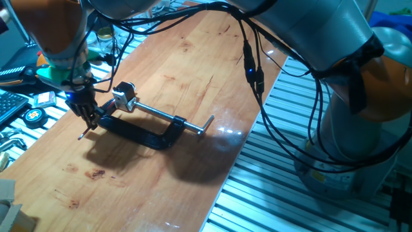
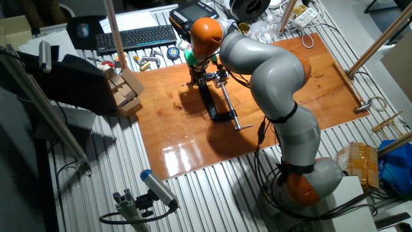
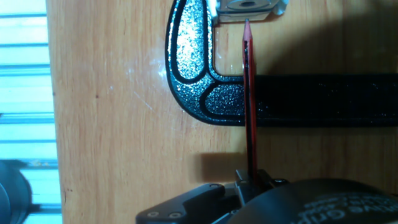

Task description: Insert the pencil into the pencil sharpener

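The tool (image 1: 85, 116) hangs low over the left part of the wooden table (image 1: 193, 71), its fingers closed narrowly on the pencil (image 3: 249, 106). In the hand view the pencil is a thin red stick running straight up from between the fingers (image 3: 261, 180), crossing over the black C-clamp (image 3: 199, 81) and ending in a sharpened tip at the lower edge of the pencil sharpener (image 3: 247, 9). The tip and the sharpener's round opening line up closely, with no bare wood between them; the tip is not in the hole.

The sharpener is a small silver block pressed against the end of the clamp's jaw, and only its lower part shows at the top edge of the hand view. In one fixed view the sharpener (image 1: 125, 95) sits at the clamp's far end, with the clamp (image 1: 138, 132) lying flat and its silver screw rod (image 1: 170, 117) stretching toward the handle on the right. The pencil (image 1: 84, 133) shows there as a short thin stick angled down below the tool.

In the other fixed view the arm (image 2: 270, 71) bends over the table and the tool shows at its end; the clamp (image 2: 212, 103) lies beneath it.
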Robot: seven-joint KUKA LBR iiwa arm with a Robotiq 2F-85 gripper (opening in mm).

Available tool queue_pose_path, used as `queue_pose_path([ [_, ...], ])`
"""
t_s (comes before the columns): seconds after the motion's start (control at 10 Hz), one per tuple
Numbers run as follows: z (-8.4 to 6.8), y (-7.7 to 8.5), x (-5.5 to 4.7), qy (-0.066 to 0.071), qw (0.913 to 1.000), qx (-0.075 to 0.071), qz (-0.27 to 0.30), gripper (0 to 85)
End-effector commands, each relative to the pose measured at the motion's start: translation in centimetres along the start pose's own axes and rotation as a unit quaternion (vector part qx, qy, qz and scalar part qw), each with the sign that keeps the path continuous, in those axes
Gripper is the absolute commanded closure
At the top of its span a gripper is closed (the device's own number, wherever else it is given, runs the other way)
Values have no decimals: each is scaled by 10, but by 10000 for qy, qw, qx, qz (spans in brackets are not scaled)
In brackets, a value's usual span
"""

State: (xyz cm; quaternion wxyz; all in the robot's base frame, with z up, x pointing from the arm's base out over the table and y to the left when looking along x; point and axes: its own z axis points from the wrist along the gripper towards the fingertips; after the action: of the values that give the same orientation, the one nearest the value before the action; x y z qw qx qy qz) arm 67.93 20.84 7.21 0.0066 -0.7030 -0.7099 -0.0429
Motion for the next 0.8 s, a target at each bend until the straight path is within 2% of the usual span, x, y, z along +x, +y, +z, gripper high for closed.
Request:
queue_pose_path([
  [0.0, 0, 0, 0, -14, 10000, 0, 8, 850],
  [0.7, 3, 0, -2, -21, 10000, 16, 15, 850],
])
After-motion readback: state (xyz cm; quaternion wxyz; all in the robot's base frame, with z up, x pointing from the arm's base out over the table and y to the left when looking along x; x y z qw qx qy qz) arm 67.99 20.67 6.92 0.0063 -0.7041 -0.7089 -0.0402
